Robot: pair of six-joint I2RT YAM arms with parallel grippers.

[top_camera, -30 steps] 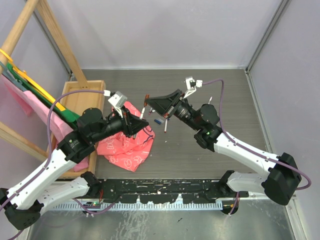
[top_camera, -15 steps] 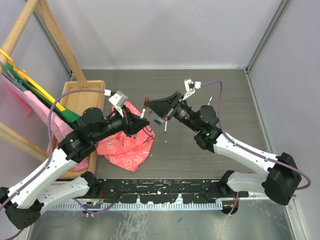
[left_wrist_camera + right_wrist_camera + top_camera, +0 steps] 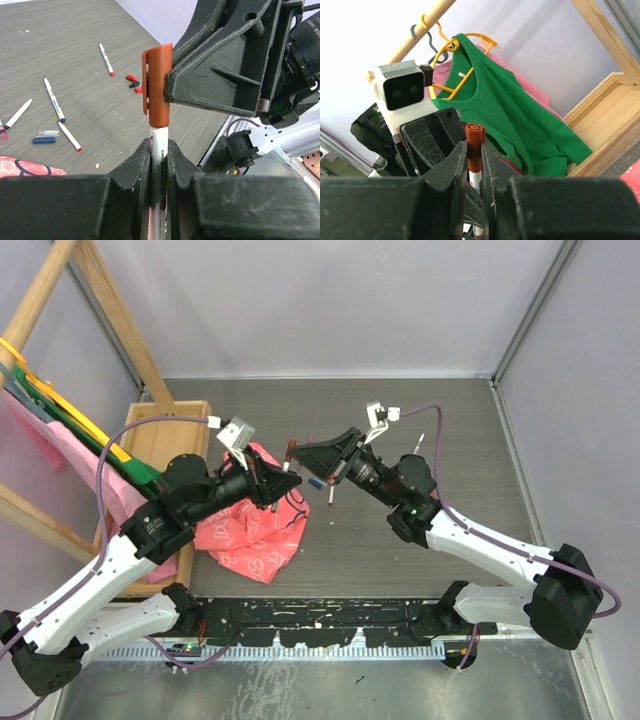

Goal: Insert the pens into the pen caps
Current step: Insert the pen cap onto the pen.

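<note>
1. Pens (image 3: 53,100) with white barrels are lying loose on a grey table (image 3: 480,440), the broadest thing in view. Both robot arms are reaching over its middle from the near edge.
2. A crumpled pink cloth (image 3: 250,540) is lying on the table under the left arm, apart from the work.
3. The left gripper (image 3: 159,150) is meeting the right gripper (image 3: 474,147) tip to tip in the air above the table, just beyond the cloth.
4. The left jaws are pinching one held pen (image 3: 159,134) by its barrel and pointing it toward the other gripper.
5. The right jaws are pressing in on a red-brown cap (image 3: 159,85), which is sitting over the tip of that pen, in line with the barrel.
6. A blue cap (image 3: 44,140) and a few red and black caps (image 3: 132,79) are lying on the table near the loose pens.
7. The step in hand seems to be the joining of this pen and cap. Whether the cap is fully home is not showing.
8. The next move is probably the right gripper opening and letting go of the cap.
</note>
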